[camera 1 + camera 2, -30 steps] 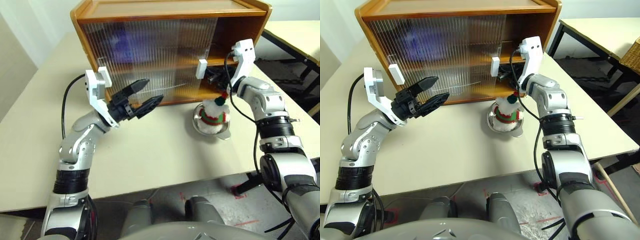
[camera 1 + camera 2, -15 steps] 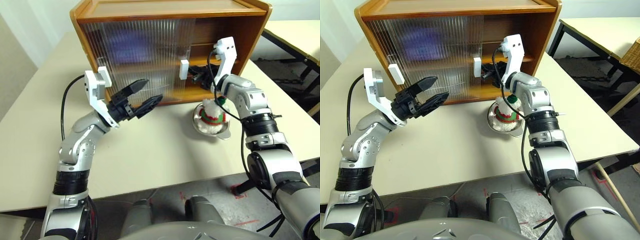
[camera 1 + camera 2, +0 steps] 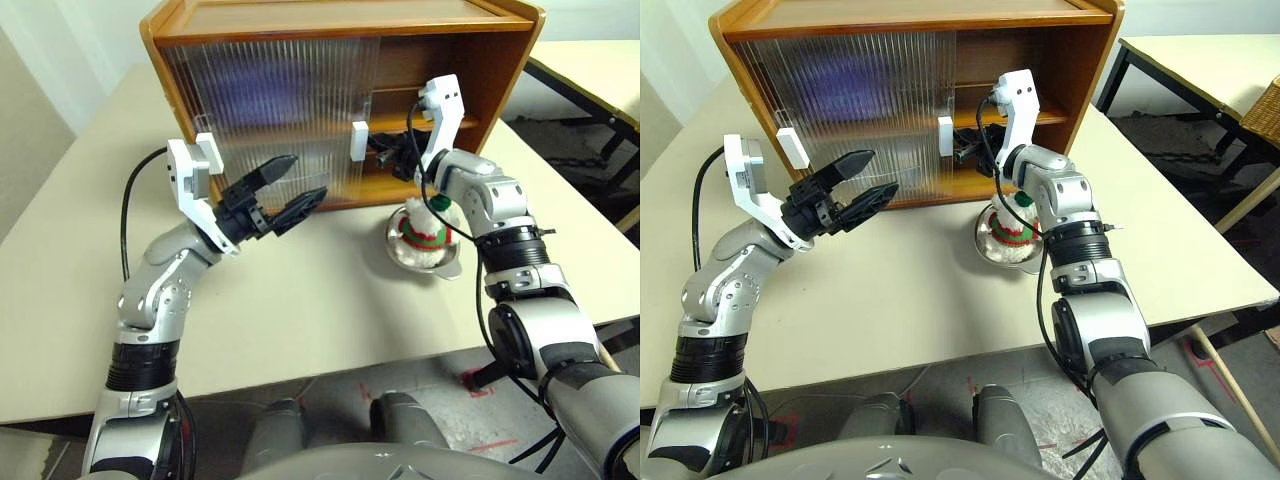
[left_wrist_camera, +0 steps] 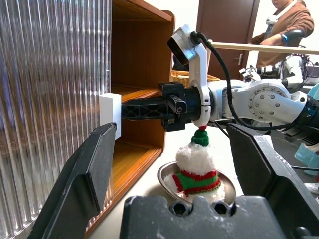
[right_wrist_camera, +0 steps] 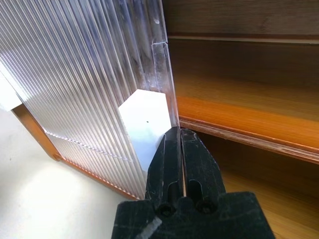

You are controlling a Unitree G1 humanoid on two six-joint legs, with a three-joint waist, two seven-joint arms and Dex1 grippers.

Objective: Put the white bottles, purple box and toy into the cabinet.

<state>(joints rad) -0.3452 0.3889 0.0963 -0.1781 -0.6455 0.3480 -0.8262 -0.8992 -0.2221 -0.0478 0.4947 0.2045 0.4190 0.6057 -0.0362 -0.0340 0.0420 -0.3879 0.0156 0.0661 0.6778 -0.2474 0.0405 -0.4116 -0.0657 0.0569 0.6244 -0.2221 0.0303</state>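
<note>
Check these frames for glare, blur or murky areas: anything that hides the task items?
Eye views: the cabinet's ribbed doors reduce what lies behind them to a purple smear. Left wrist view: the left gripper's own fingers loom dark, while the toy reads crisp. Right wrist view: the white handle is bright, and the right gripper casts shade on the shelf.

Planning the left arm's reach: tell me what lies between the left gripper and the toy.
Bare tabletop only, seen in the left eye view, between the left gripper and the toy in its metal bowl.
</note>
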